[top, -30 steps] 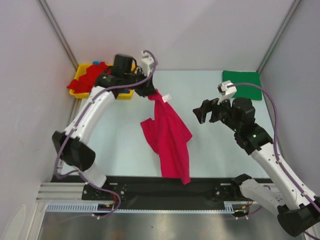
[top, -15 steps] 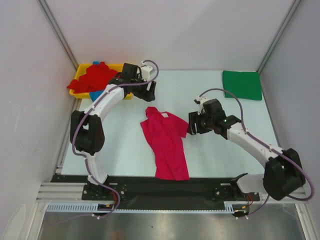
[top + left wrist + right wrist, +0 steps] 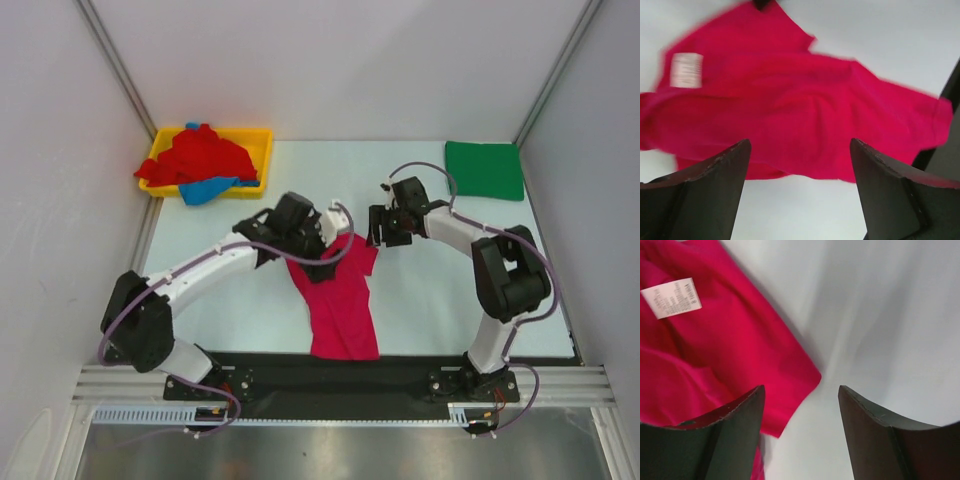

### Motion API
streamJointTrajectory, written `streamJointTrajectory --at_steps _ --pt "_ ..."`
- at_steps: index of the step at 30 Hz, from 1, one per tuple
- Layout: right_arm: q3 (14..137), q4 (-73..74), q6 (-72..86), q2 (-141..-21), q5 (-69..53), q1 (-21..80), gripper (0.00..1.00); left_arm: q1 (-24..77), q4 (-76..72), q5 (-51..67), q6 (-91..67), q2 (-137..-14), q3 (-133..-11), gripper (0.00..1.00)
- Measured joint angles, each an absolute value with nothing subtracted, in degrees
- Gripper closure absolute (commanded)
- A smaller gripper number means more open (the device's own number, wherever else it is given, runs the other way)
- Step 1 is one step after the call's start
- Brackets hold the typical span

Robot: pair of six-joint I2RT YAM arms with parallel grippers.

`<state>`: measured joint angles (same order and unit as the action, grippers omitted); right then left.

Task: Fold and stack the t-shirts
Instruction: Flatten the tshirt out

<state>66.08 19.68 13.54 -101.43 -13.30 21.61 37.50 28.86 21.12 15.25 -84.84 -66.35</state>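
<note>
A magenta-pink t-shirt [image 3: 340, 295] lies loosely spread on the table's middle, its hem toward the near edge. My left gripper [image 3: 318, 240] hovers at its upper left, open. In the left wrist view the t-shirt [image 3: 800, 110] and its white label [image 3: 687, 70] lie just beyond the left gripper [image 3: 800, 146], with bare table between the fingers. My right gripper [image 3: 386, 236] is open at the shirt's right sleeve. In the right wrist view the sleeve corner [image 3: 790, 375] lies by the left finger of the right gripper [image 3: 801, 389]. A folded green t-shirt [image 3: 485, 170] lies at the back right.
A yellow tray [image 3: 262, 150] at the back left holds a heap of red t-shirts [image 3: 200, 158] over a blue one [image 3: 207, 190]. Grey walls close in the table on three sides. A black rail [image 3: 330, 372] runs along the near edge.
My left gripper opened and let go of the pink t-shirt, which dropped flat onto the table. The left arm swung from the tray to the shirt's top. The right gripper moved to the sleeve.
</note>
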Motion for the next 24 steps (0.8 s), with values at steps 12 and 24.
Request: streamJointTrajectory --at_steps 12,24 --pt "72.79 19.42 15.33 -110.89 -16.78 24.91 1.00 45.10 22.41 12.27 22.37 -89.34 -51.83 0.72" --pt "67.59 23.81 18.41 -96.62 -21.54 16.32 1.00 28.80 31.05 21.87 16.58 -87.85 -68.90 0.94"
